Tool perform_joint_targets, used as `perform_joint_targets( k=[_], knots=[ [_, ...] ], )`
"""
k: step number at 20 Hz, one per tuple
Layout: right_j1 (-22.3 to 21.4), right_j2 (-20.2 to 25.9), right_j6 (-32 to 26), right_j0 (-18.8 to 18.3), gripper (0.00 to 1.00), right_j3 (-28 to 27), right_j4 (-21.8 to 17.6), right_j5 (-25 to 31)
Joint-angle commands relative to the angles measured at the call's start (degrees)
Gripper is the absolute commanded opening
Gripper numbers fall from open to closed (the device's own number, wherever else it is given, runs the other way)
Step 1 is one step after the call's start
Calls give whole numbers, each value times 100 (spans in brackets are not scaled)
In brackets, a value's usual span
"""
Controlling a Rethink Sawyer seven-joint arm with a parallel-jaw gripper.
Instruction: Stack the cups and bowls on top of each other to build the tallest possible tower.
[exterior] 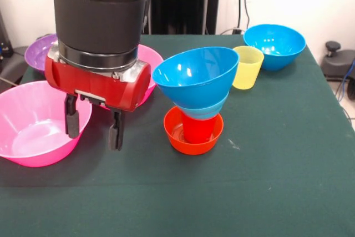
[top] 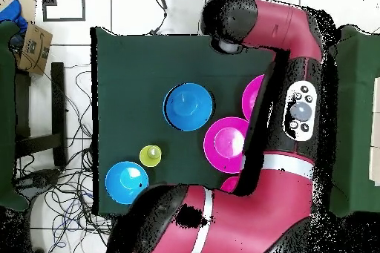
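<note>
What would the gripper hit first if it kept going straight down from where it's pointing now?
Probably the bare green table. The open gripper points down between the pink bowl and the tower. Depth is unclear, so one finger might catch the pink bowl's rim.

The tower [exterior: 195, 101] stands mid-table [exterior: 277, 181], with the end effector [exterior: 93, 127] hanging open just left of it in the front view. A cup [exterior: 247, 67] sits behind the tower, and a bowl [exterior: 274, 45] lies beyond that.

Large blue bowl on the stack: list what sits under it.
Under the large blue bowl come a small light-blue bowl, then a red cup standing in a small orange bowl on the table. The light-blue bowl hides the cup's top.
</note>
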Motion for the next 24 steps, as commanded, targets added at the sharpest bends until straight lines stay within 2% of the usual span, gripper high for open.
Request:
perform_joint_targets(
  k=[1, 8, 14, 21, 24],
  knots=[
    [-202, 420, -1463, -223, 100, 1363, -350, -232],
    [-483, 594, -1808, -480, 100, 1897, -403, -260],
    [-321, 605, -1655, -464, 100, 1772, -685, -505],
    [-68, 850, -1357, -529, 100, 1983, -751, -1183],
    [-24, 916, -1331, -553, 100, 2002, -767, -1291]
  ],
)
